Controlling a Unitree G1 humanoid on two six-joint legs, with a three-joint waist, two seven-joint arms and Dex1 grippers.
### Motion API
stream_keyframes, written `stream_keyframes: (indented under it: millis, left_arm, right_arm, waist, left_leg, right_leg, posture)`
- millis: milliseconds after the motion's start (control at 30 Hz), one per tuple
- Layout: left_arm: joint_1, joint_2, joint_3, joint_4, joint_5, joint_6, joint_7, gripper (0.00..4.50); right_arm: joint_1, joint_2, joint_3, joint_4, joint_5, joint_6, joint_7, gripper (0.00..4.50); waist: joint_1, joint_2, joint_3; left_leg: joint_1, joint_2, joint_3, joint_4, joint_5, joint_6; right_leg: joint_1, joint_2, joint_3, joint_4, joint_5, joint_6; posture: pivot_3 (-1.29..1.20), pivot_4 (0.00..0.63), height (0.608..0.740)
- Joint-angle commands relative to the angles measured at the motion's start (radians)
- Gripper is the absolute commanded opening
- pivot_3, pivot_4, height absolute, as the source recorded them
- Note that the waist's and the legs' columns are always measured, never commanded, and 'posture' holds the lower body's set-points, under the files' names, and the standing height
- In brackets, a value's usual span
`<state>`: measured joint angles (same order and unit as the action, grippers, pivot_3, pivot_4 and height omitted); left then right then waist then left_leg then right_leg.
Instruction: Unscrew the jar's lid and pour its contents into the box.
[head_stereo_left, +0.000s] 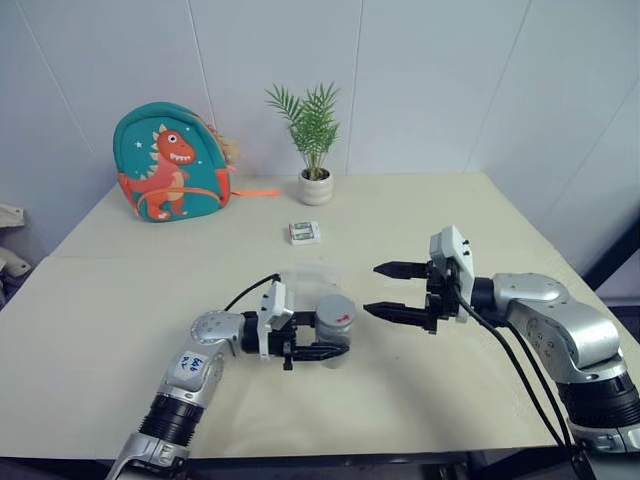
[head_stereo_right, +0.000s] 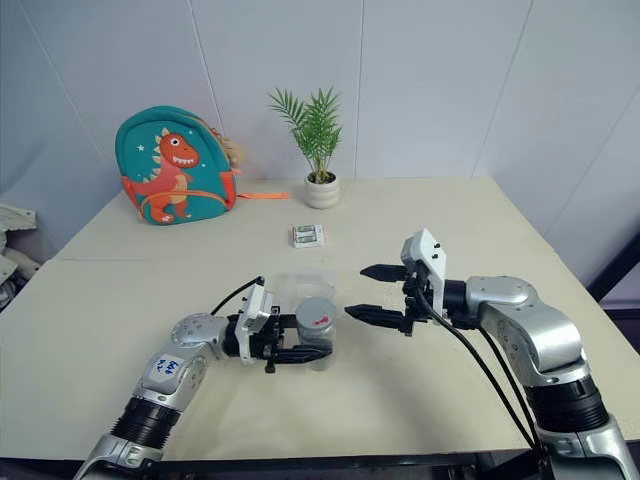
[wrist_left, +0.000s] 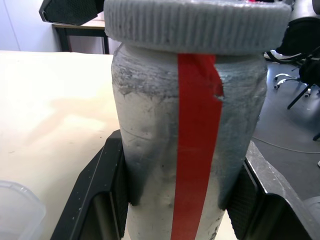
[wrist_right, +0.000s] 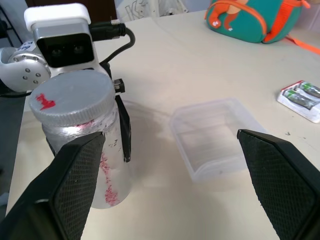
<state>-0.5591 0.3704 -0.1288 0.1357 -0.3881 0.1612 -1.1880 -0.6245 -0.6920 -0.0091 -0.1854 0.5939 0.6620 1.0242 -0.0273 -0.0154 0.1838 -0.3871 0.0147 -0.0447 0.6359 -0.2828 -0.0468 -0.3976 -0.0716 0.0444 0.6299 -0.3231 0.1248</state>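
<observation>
One jar (head_stereo_left: 335, 322) in left gripper (head_stereo_left: 322, 351)

No legible text or labels

From my seat, the small silvery-grey cylindrical jar (head_stereo_left: 335, 328) stands upright above the table (head_stereo_left: 450, 210), just in front of the shallow clear plastic box (head_stereo_left: 300, 283). Behind that lies the small white-and-green packet (head_stereo_left: 304, 233), then the white plant pot (head_stereo_left: 315, 187); the teal dinosaur backpack (head_stereo_left: 172, 162) sits far left.
</observation>
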Motion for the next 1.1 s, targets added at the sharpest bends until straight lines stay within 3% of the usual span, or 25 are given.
stream_keyframes:
  millis: [33,267,600,1100]
  left_arm:
    - [-0.007,0.004,0.010,-0.023,-0.010,-0.014,-0.006,2.10]
    - [-0.012,0.006,0.011,-0.015,-0.006,-0.014,-0.007,2.10]
    - [-0.008,-0.004,0.002,-0.021,-0.005,-0.010,0.000,2.10]
    - [-0.011,0.000,0.005,-0.017,-0.008,-0.015,0.006,2.10]
  right_arm:
    - [0.003,-0.010,-0.038,-0.057,0.062,0.023,0.024,4.46]
    - [-0.035,0.049,0.000,-0.147,0.136,0.077,-0.027,4.46]
    - [-0.120,0.164,0.156,-0.102,-0.010,0.044,-0.108,4.46]
    - [-0.095,0.108,0.095,-0.035,-0.041,0.028,-0.100,4.46]
  waist:
    - [0.001,0.000,0.000]
    - [0.001,0.000,0.000]
    - [0.005,0.000,0.000]
    - [0.002,0.000,0.000]
  left_leg:
    - [0.000,0.000,0.000,0.000,0.000,0.000]
    - [0.000,0.000,0.000,0.001,0.000,0.000]
    - [0.000,-0.001,-0.001,0.001,0.001,-0.001]
    - [0.000,0.000,0.000,0.001,0.001,0.000]
  right_leg:
    - [0.000,0.000,0.000,0.000,0.000,0.000]
    - [0.000,0.000,0.000,0.000,0.000,0.000]
    - [0.000,-0.001,0.000,0.001,0.000,0.000]
    - [0.000,0.000,0.000,0.001,0.000,0.000]
  posture:
    - [0.00,0.150,0.740]
    - [0.00,0.150,0.740]
    - [0.00,0.150,0.740]
    - [0.00,0.150,0.740]
